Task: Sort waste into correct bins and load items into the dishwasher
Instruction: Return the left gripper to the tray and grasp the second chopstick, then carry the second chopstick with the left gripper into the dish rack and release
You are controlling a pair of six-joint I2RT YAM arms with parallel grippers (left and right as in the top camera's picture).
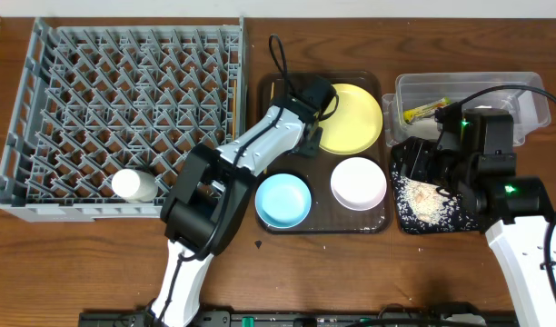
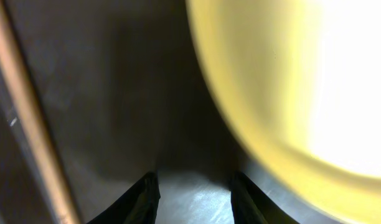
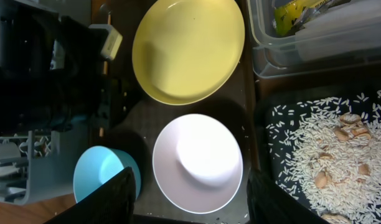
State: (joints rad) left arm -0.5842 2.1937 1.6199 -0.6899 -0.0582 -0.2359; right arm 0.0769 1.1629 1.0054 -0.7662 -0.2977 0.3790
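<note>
A yellow plate [image 1: 351,118], a light blue bowl [image 1: 283,201] and a white bowl [image 1: 358,183] sit on the dark brown serving tray [image 1: 323,224]. My left gripper [image 2: 193,179] is open and empty, low over the tray floor just left of the plate's rim [image 2: 240,99]. My right gripper [image 3: 190,199] is open and hangs above the black tray, holding nothing. A white cup [image 1: 133,185] lies in the grey dish rack [image 1: 124,109]. Rice scraps [image 1: 428,202] lie in the black tray [image 1: 407,220]. The yellow-green wrapper [image 1: 424,111] is in the clear tub [image 1: 532,91]. The chopsticks do not show plainly.
A narrow wooden strip [image 2: 28,124] runs along the left of the left wrist view; I cannot tell what it is. The left arm [image 1: 251,150] stretches across the tray's left side. The right arm [image 1: 523,236] covers part of the black tray and tub.
</note>
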